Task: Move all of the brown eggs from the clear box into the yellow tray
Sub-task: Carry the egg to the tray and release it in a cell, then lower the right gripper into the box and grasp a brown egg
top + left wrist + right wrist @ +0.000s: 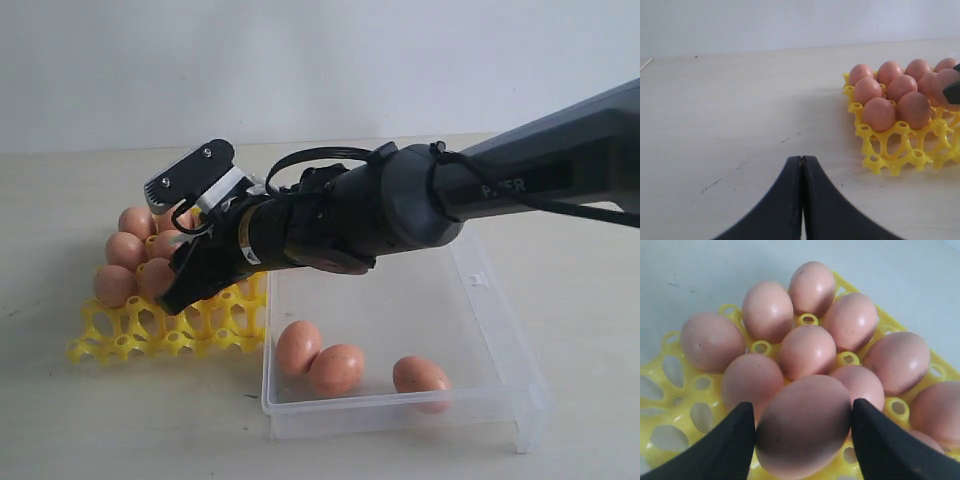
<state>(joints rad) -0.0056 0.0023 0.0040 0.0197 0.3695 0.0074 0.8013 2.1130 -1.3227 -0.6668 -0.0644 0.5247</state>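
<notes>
Most eggs [807, 350] sit in the tray [120, 335]; the right gripper [802, 412], jaws wide, clamps one egg [805, 435] over that tray; three more [336, 368] lie in the box [480, 290]; the left gripper [801, 162] hangs closed and empty beside the tray.

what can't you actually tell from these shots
Exterior view: the right arm covers the far part of the clear box and much of the yellow tray, so neither egg count is sure.
Left wrist view: the frame edge cuts the tray off.
Right wrist view: whether the right gripper clamps or merely flanks the brown egg; its cup is hidden beneath it.
</notes>
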